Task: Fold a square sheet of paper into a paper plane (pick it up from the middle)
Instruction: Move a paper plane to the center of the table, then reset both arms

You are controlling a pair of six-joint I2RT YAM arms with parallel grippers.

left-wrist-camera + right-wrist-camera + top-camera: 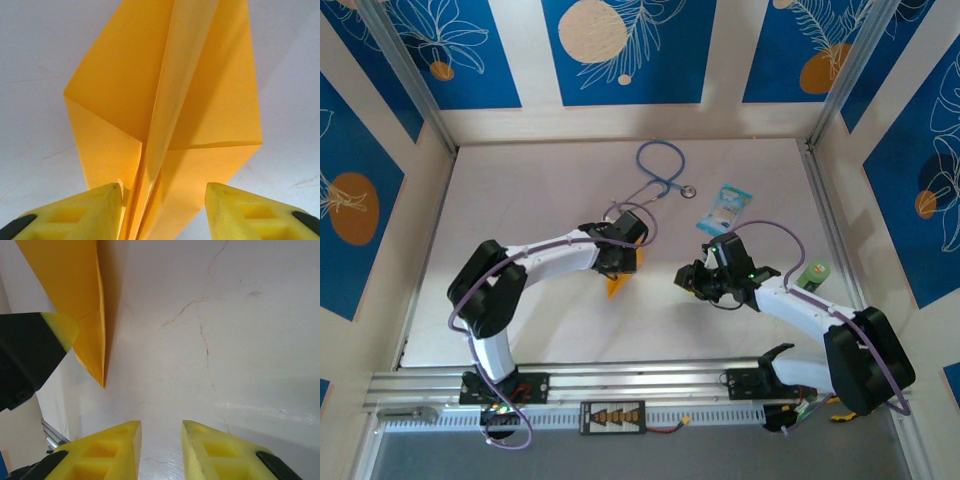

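Note:
The square sheet of paper is folded into an orange-yellow paper plane [615,286] that lies on the white table, with a raised centre crease [165,100]. My left gripper [620,262] sits directly over it. Its yellow jaws [164,212] stand apart either side of the upright keel, and the left fingertip [107,200] brushes the folded layers. My right gripper [688,280] is a short way right of the plane, low over bare table. Its jaws [161,450] hold a narrow gap with nothing between them. The plane's pointed end [75,290] lies to its left.
A blue stethoscope [660,170] lies at the back centre. A light-blue printed packet [726,207] is behind the right gripper, and a green object [813,274] sits beside the right arm. A metal rail [640,380] runs along the near edge.

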